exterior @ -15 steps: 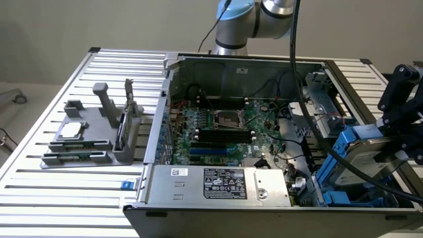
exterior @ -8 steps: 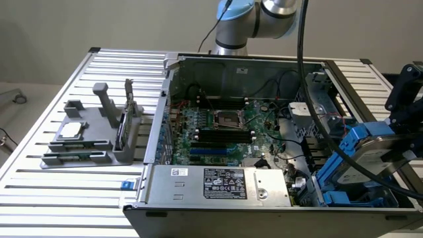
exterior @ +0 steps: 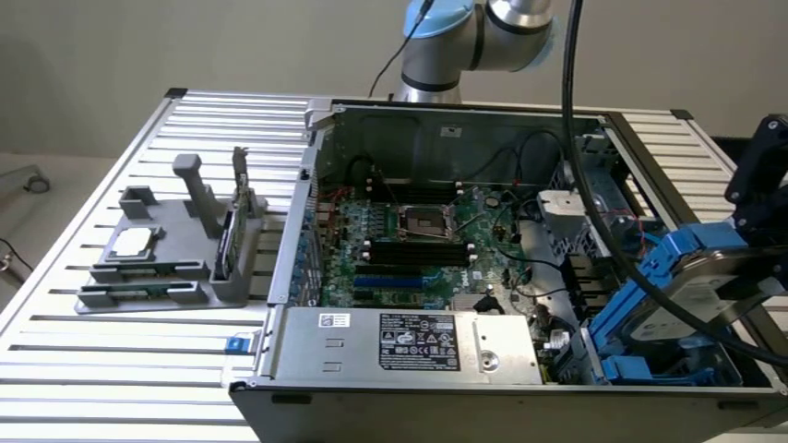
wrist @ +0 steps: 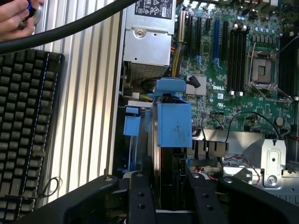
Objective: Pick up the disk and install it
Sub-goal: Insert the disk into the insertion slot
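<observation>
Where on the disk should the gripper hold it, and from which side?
Probably across its broad flat faces, at the end away from the case, coming from outside. The disk stands edge-on with its blue carrier pointing into the case, so that end should stay free. The gripper holds it so.

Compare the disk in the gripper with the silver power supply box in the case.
The disk is tilted, held by the gripper over the exterior view's right side of the case; the power supply lies flat inside it. The disk wears a blue plastic frame; the power supply is bare metal with printed labels. Both are silver-grey.
</observation>
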{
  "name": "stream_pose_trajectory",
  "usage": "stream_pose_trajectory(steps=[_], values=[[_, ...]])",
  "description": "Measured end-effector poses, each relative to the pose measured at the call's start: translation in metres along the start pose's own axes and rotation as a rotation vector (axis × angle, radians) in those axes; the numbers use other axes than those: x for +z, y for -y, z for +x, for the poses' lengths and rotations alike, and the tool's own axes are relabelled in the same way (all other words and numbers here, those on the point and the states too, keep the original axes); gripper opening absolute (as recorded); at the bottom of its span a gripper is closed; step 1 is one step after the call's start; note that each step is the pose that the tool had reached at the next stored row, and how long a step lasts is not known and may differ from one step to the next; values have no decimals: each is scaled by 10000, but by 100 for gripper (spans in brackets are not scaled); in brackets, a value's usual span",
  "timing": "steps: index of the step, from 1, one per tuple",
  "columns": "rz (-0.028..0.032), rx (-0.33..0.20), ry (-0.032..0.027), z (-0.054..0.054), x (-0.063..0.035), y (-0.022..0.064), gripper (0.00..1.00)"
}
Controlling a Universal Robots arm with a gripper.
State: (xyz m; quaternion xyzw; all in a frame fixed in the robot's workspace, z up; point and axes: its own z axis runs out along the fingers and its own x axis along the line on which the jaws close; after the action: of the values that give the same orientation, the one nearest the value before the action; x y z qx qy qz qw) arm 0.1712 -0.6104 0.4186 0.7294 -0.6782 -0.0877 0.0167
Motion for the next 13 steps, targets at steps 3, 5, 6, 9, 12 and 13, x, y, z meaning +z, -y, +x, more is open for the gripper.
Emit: stream_pose_trajectory(steps=[3, 5, 6, 9, 12, 13], values=[[-39, 4, 1, 0, -7, 5, 32], [-97, 9, 4, 0, -8, 7, 32], [-136, 13, 3, 0, -8, 8, 32], [-282, 30, 1, 1, -10, 16, 32], [-371, 45, -7, 3, -15, 51, 32], [-383, 51, -15, 5, -18, 69, 32]])
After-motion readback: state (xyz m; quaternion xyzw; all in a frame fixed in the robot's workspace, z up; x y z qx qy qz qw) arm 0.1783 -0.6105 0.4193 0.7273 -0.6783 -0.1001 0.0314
